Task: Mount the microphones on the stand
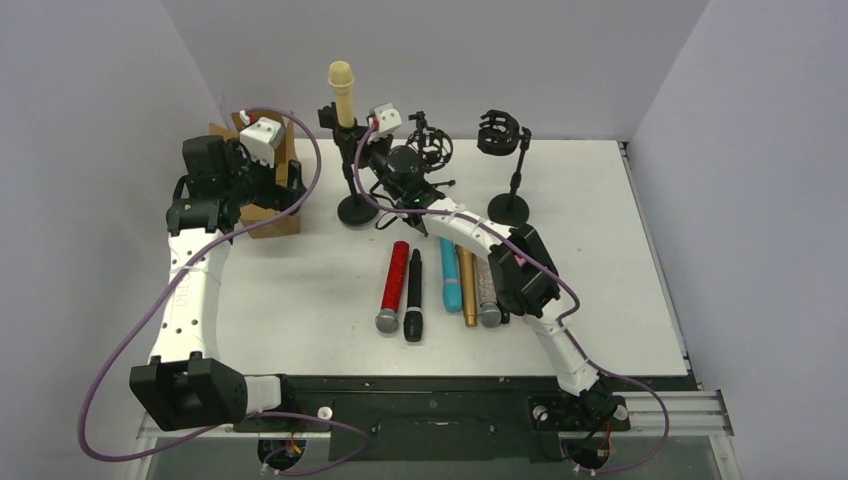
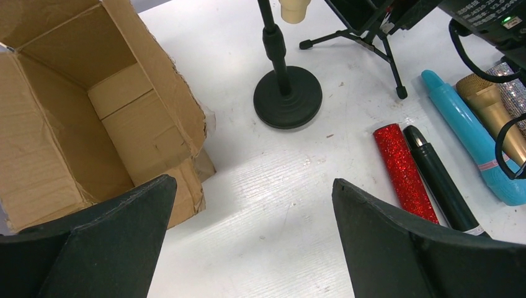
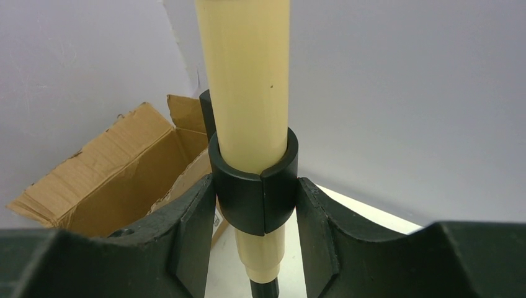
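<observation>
I see my right gripper (image 3: 255,186) clamped on the black clip (image 3: 251,208) at the top of a stand (image 1: 357,208). One finger presses each side of the clip. The cream microphone (image 3: 248,81) stands upright in that clip, directly between the fingers. Its body rises above them and its narrow tail pokes out just below the clip.

Behind and to the left of this gripper sits an open cardboard box (image 3: 111,180).

My left gripper (image 2: 252,186) hangs above the white table (image 1: 620,300) with its fingers spread as wide as they go and nothing between them. The same box lies just off its left finger, upright with the opening facing up. Straight ahead of this gripper is the stand's round black base, with the pole rising from it.

Five more microphones lie flat on the table, side by side, beyond the left gripper's right finger:
- The red glitter microphone (image 2: 403,171) is nearest that finger.
- The black microphone (image 2: 437,177) is touching or almost touching the red one.
- The teal microphone (image 2: 468,133) is further right.
- The gold microphone (image 2: 490,105) is next to the teal one.
- The silver glitter microphone (image 2: 512,81) is furthest out and mostly hidden by cable.

From overhead, the teal, gold and silver ones lie partly under the right arm's forearm, well below its gripper.
</observation>
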`<state>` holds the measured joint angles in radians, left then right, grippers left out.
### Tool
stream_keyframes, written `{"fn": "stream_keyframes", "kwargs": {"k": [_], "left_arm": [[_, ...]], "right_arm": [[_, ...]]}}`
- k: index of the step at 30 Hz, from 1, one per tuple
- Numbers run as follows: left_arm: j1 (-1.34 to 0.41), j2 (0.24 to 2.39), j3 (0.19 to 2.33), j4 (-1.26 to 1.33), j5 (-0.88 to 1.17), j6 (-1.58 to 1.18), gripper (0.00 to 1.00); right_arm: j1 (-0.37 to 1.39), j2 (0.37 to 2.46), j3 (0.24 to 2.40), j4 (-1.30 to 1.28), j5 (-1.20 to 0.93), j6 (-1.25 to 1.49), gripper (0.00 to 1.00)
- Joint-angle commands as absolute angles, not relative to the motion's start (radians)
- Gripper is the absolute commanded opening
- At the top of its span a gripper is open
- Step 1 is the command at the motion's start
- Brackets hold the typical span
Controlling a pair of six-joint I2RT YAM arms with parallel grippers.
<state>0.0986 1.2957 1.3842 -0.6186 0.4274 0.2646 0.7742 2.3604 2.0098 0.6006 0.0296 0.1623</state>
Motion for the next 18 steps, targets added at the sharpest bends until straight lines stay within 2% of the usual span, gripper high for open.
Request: {"fn": "stream_keyframes", "kwargs": {"k": [1,5,18], "left_arm": [[0.105,1.27,1.376,-0.563,0.437,0.254,0.96],[0.105,1.279,1.374,-0.557,0.439,0.254,0.96],[0.117,1.314,1.421,-0.583,0.444,0.284,0.96]], "right_arm": [[0.784,2.32,2.112,0.738,0.047,0.165,0.0],[0.784,2.353,2.131,0.84,0.064,0.157,0.0],[0.781,2.491,2.219,0.849,0.1,0.064,0.0]]}}
